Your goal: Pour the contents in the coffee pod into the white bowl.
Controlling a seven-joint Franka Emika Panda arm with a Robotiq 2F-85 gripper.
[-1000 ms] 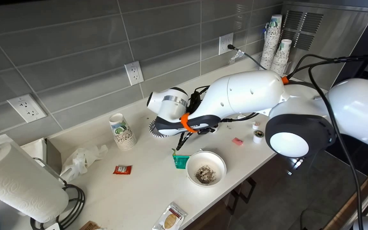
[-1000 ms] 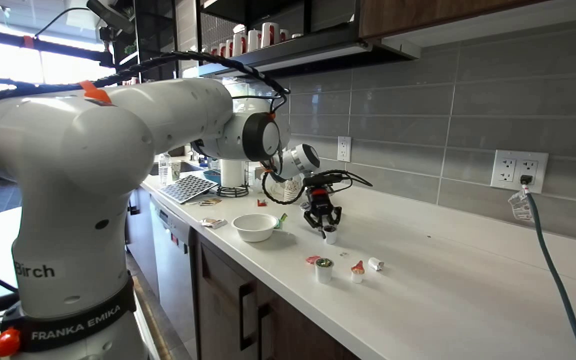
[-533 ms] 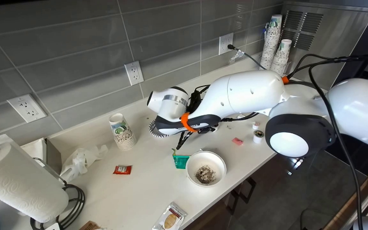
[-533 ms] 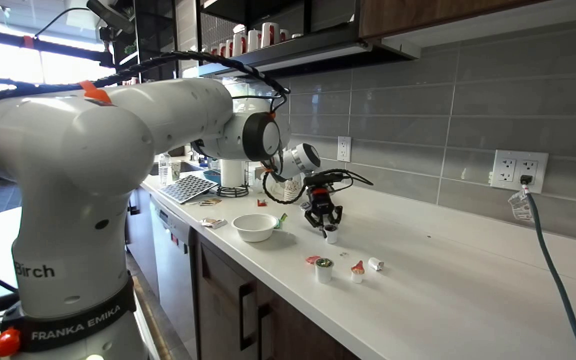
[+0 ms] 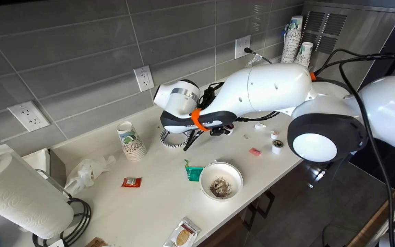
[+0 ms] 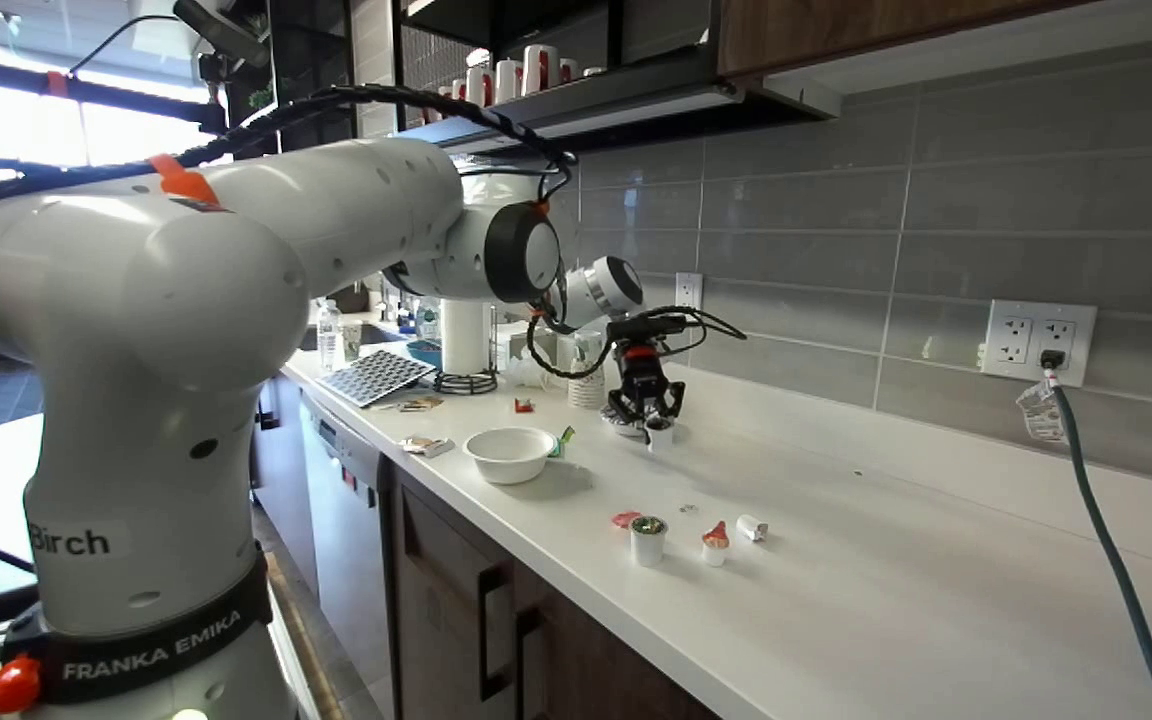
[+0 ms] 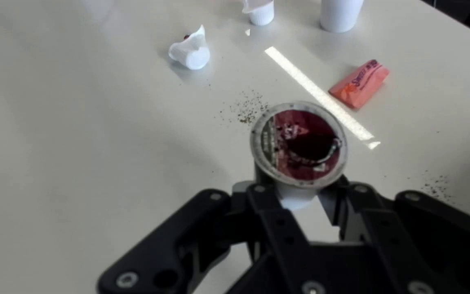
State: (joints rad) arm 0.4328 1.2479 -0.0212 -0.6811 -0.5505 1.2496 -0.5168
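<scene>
The coffee pod (image 7: 300, 143) is gripped upright, its dark red lid torn open to a dark inside. My gripper (image 7: 299, 185) is shut on the pod's sides below the rim. In an exterior view the pod (image 6: 660, 438) hangs above the counter, behind and to the right of the white bowl. The white bowl (image 6: 508, 460) stands near the counter's front edge, apart from the gripper. From above, in an exterior view, the white bowl (image 5: 231, 174) holds a grey-brown heap of grounds. There the arm's wrist hides most of the gripper.
A patterned bowl (image 5: 170, 145) sits by a stack of paper cups (image 5: 131, 142). A teal packet (image 5: 194, 174) lies against the white bowl. Another pod (image 6: 648, 545), a small red-topped cup (image 6: 715, 548) and a tipped cup (image 6: 752, 528) are closer to the front. Loose grounds (image 7: 248, 107) dot the counter.
My gripper has risen off the counter with the pod, and the arm has lifted too. More of the patterned bowl shows now. The white bowl has stayed in place.
</scene>
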